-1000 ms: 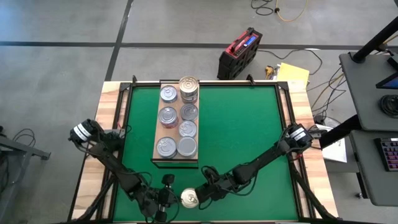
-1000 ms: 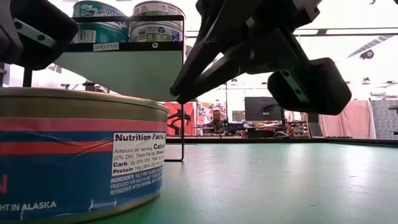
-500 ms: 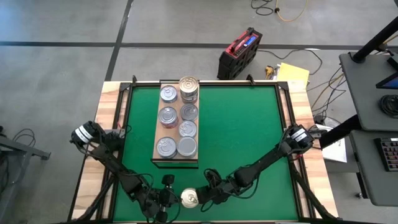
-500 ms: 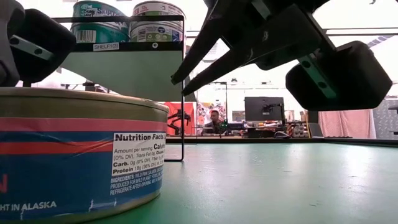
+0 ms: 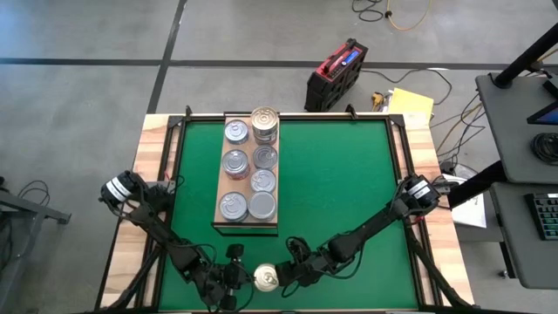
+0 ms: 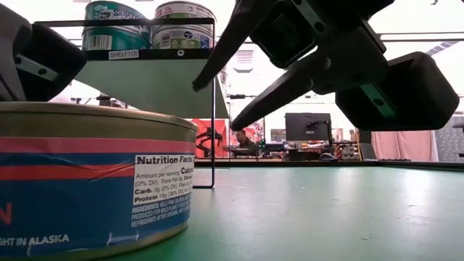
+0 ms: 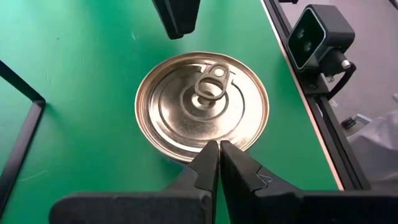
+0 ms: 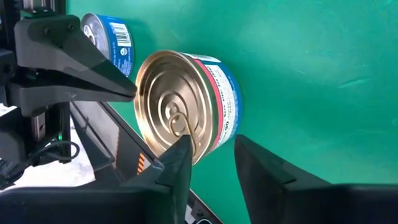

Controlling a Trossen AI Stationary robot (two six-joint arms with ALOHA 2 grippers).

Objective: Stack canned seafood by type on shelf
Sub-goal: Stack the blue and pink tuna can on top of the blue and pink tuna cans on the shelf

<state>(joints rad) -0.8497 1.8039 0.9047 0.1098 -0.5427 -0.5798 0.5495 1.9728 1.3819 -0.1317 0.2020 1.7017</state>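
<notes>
While both arms reach to the near edge of the green mat (image 5: 340, 183), one loose gold-lidded tin (image 5: 266, 278) sits there between the two grippers, apart from the wooden shelf board (image 5: 248, 174). Left gripper (image 5: 228, 277) is just beside the tin on its left side. In the left wrist view its fingers (image 7: 219, 163) are pressed together, tips meeting right at the tin's rim (image 7: 202, 106), over the lid edge, not around the can. Right gripper (image 5: 290, 272) is just beside the tin on the other side. In the right wrist view its fingers (image 8: 184, 163) are apart, with a gap between them, and the tin (image 8: 186, 102) lies just ahead of the tips, not between them; the pull tab lines up near one fingertip. Low view shows the same tin (image 6: 94, 177) close up, blue and red label, standing flat on the mat, with the right gripper's spread fingers (image 6: 290, 80) above and beside it, not touching its wall. Cannot tell if the left fingertips actually touch the lid. Other tins (image 5: 248, 166) stand on the shelf board in two rows, one at the far end stacked taller (image 5: 265, 122). Two stacks of these tins (image 6: 148, 25), two high, show on the raised shelf in the low view.
</notes>
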